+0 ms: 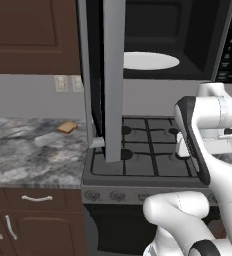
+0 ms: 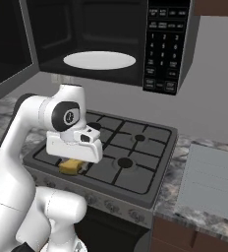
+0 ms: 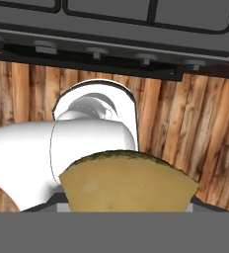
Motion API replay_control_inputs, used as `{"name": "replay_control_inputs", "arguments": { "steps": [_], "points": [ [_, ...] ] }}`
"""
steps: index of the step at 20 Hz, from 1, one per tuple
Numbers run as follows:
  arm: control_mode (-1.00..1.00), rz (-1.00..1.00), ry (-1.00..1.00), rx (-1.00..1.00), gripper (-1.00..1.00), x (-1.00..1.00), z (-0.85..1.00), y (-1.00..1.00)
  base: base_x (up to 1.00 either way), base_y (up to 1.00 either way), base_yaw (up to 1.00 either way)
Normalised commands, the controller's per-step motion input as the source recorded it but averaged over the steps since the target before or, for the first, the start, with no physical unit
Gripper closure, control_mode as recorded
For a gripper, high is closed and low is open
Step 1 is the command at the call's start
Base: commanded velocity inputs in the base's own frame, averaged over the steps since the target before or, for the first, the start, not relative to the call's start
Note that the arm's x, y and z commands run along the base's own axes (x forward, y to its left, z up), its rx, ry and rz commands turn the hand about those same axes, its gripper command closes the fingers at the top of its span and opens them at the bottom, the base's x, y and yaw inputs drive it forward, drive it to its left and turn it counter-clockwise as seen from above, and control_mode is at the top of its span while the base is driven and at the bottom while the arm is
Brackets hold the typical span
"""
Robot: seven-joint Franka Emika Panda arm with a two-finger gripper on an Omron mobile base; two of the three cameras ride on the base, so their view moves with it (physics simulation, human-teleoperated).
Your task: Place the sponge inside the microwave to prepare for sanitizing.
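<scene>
The mustard-yellow sponge (image 2: 71, 167) hangs in the air in front of the stove, and my gripper (image 2: 77, 166) is shut on it from above. In the hand view the sponge (image 3: 129, 183) lies across the bottom and hides the fingertips; beyond it lie the wooden floor and the stove's front edge. The black microwave (image 2: 111, 29) is mounted above the stove. Its door (image 1: 113, 75) stands swung wide open to the left. Its white turntable (image 1: 150, 61) (image 2: 99, 60) is bare. The keypad panel (image 2: 164, 44) is on the right side.
A gas stove (image 1: 153, 155) (image 2: 135, 142) with black grates sits under the microwave. A slice of bread (image 1: 67, 127) lies on the marble counter (image 1: 28, 150) to the left. A flat grey mat (image 2: 212, 182) lies on the right counter. The open door hangs over the stove's left edge.
</scene>
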Motion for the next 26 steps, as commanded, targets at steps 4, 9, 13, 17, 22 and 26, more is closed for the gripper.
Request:
{"name": "replay_control_inputs", "arguments": {
  "steps": [4,9,13,17,22,26],
  "points": [
    [1.0,0.0,0.0,0.0,1.0,0.0,0.0,0.0,0.0,0.0,0.0],
    [1.0,0.0,0.0,0.0,1.0,0.0,0.0,0.0,0.0,0.0,0.0],
    [1.0,0.0,0.0,0.0,1.0,0.0,0.0,0.0,0.0,0.0,0.0],
    [-1.0,0.0,-0.11,0.0,1.0,0.0,0.0,0.0,0.0,0.0,0.0],
    [-1.0,0.04,-0.3,-0.01,1.0,0.01,0.13,0.01,0.0,0.0,0.0],
    [-1.0,0.02,-0.29,-0.06,1.0,0.07,0.4,-0.03,0.0,0.0,0.0]
  ]
}}
